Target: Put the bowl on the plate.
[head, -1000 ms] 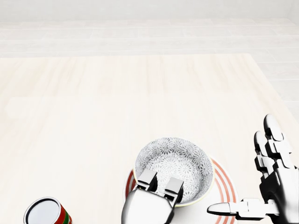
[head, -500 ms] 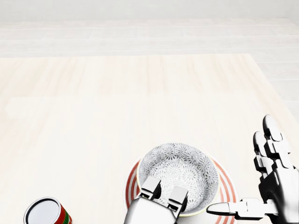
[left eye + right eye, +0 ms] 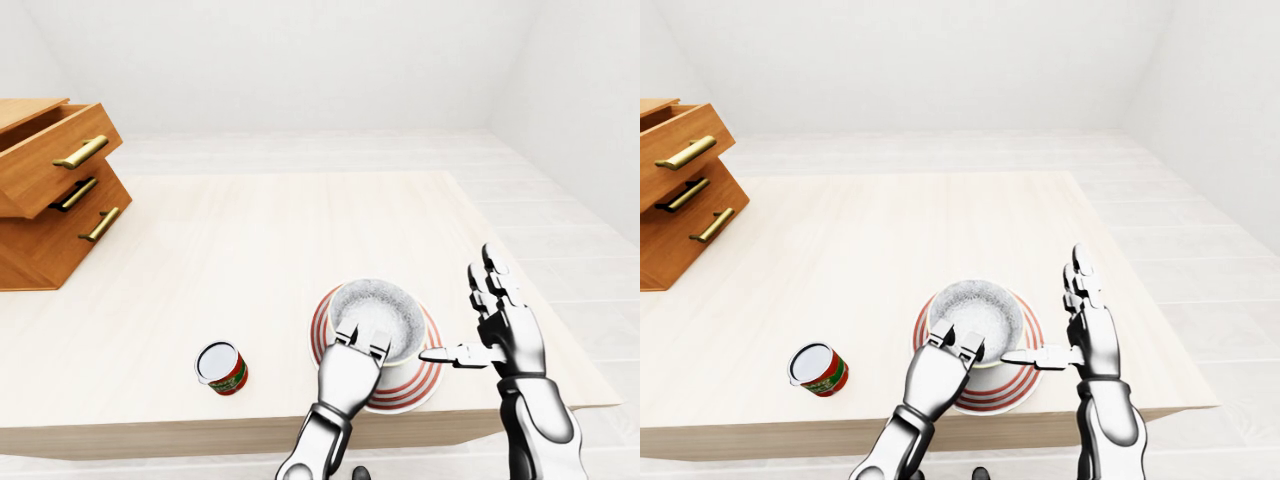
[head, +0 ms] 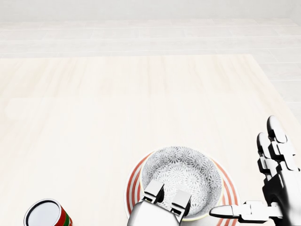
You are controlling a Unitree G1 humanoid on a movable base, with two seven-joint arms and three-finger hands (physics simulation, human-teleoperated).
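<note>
I have the bowl (image 4: 183, 176) over the plate (image 4: 225, 186), at the near edge of the table (image 4: 117, 117). It looks set down or nearly so, but its base is hidden, so I cannot confirm contact. My left hand (image 4: 157, 209) grips the bowl's near rim with two fingers hooked inside; the thumb is out of sight. My right hand (image 4: 277, 186) stands open, just right of the plate. The next move, I judge, is to loosen the left fingers and lift clear without dragging the bowl.

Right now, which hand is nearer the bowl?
Left. The left hand has its fingers hooked over the bowl at its bottom rim in the head view. The right hand stands open, apart, off the plate at its right edge.
</note>
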